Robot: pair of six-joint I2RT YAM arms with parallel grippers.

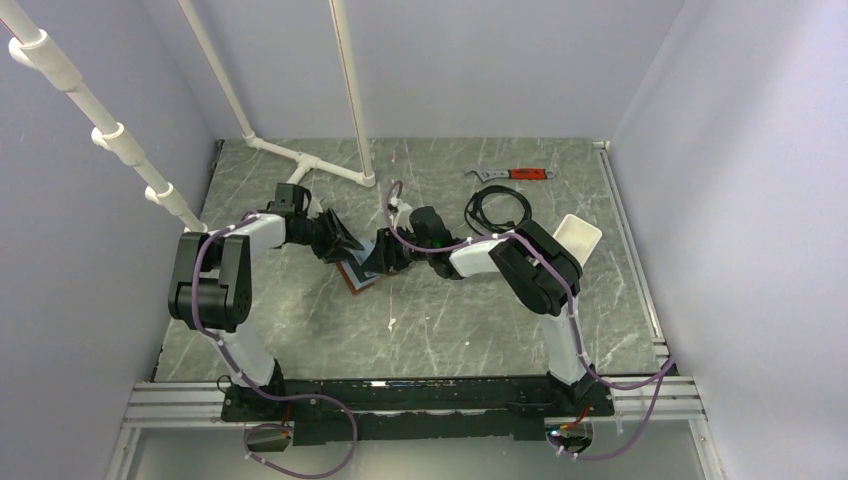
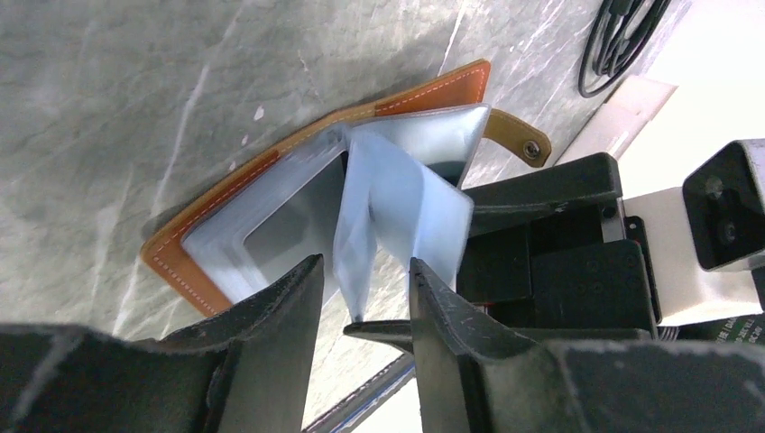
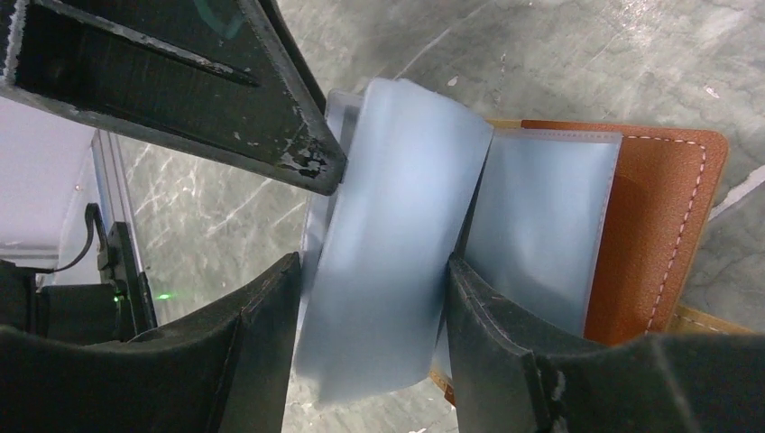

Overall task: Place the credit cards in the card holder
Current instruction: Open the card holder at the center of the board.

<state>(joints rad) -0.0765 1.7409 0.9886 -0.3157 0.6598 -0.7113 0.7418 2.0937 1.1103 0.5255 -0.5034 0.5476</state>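
The brown leather card holder [image 1: 356, 277] lies open on the table, its clear plastic sleeves fanned upward. In the left wrist view its leather cover [image 2: 424, 90] and tab show, and one sleeve fold [image 2: 370, 207] hangs between the spread fingers of my left gripper [image 2: 361, 266] without being pinched. My right gripper [image 3: 365, 271] is closed on a bowed sleeve [image 3: 397, 207], held between its fingers, beside the leather cover [image 3: 659, 225]. The two grippers [image 1: 345, 240] [image 1: 385, 255] meet over the holder. I cannot make out a credit card for sure; a grey panel [image 2: 293, 225] shows inside one sleeve.
A white tray [image 1: 578, 238] stands at the right behind the right arm. A coiled black cable [image 1: 497, 208] and a red-handled tool [image 1: 520, 174] lie at the back. A white pipe frame [image 1: 320, 165] stands at the back left.
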